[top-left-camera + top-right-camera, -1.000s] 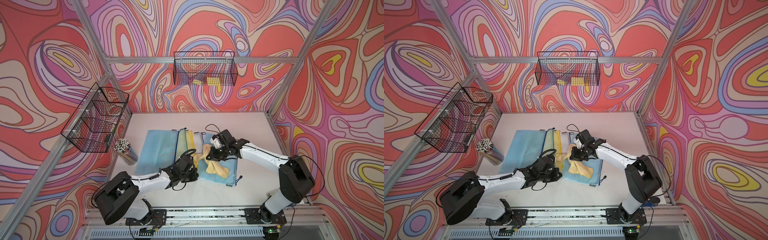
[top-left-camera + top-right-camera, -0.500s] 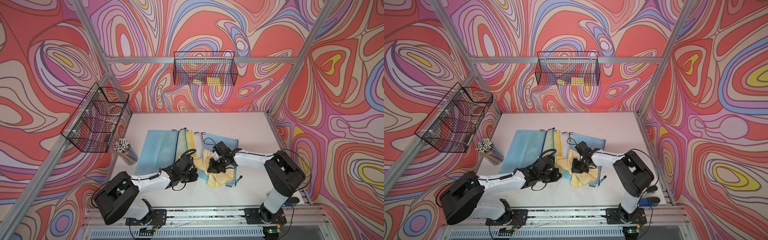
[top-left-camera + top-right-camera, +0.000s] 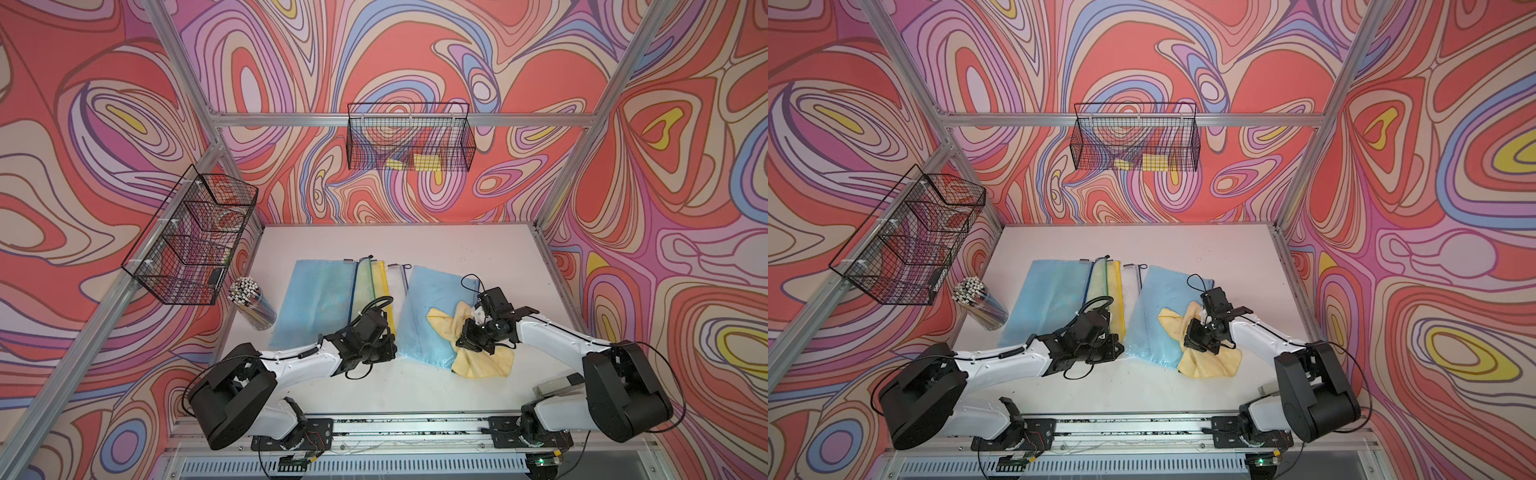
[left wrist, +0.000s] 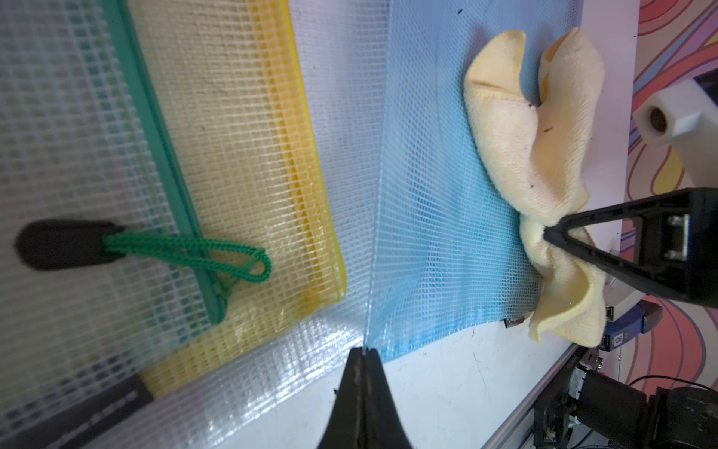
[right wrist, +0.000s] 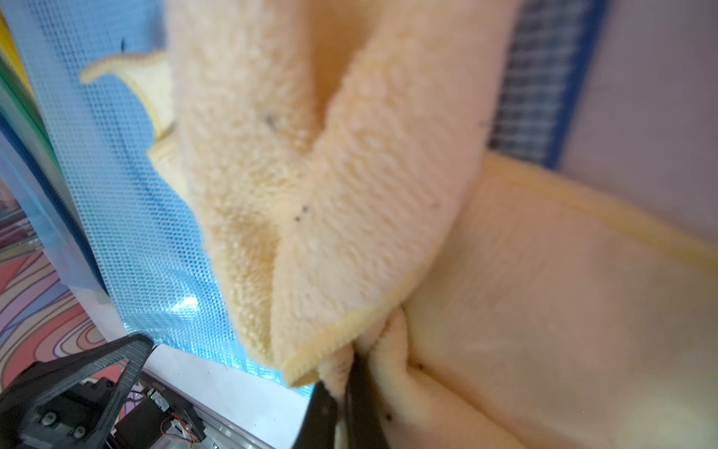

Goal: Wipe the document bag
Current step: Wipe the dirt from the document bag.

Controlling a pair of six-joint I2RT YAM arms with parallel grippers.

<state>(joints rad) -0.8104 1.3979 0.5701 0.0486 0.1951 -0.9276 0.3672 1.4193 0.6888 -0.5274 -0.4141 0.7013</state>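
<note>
The document bag (image 3: 424,307) (image 3: 1154,307) is a blue mesh pouch lying flat at the table's middle right. My left gripper (image 3: 392,345) (image 3: 1121,347) (image 4: 363,350) is shut on the bag's (image 4: 427,194) near left corner. My right gripper (image 3: 463,343) (image 3: 1187,345) (image 5: 345,385) is shut on a bunched yellow cloth (image 3: 482,361) (image 3: 1210,363) (image 5: 369,175). That cloth (image 4: 516,136) lies across the bag's near right part and spills over its near edge onto the table. The right gripper (image 4: 548,235) presses into the cloth.
More mesh pouches lie to the left: a blue one (image 3: 316,303) and a yellow one with a green zip (image 4: 233,136). A cup of pens (image 3: 251,303) stands at the left edge. Wire baskets (image 3: 191,237) (image 3: 409,141) hang on the walls.
My right gripper has dragged the cloth over the bag toward the near edge and then to the right. The left gripper has kept its hold in place.
</note>
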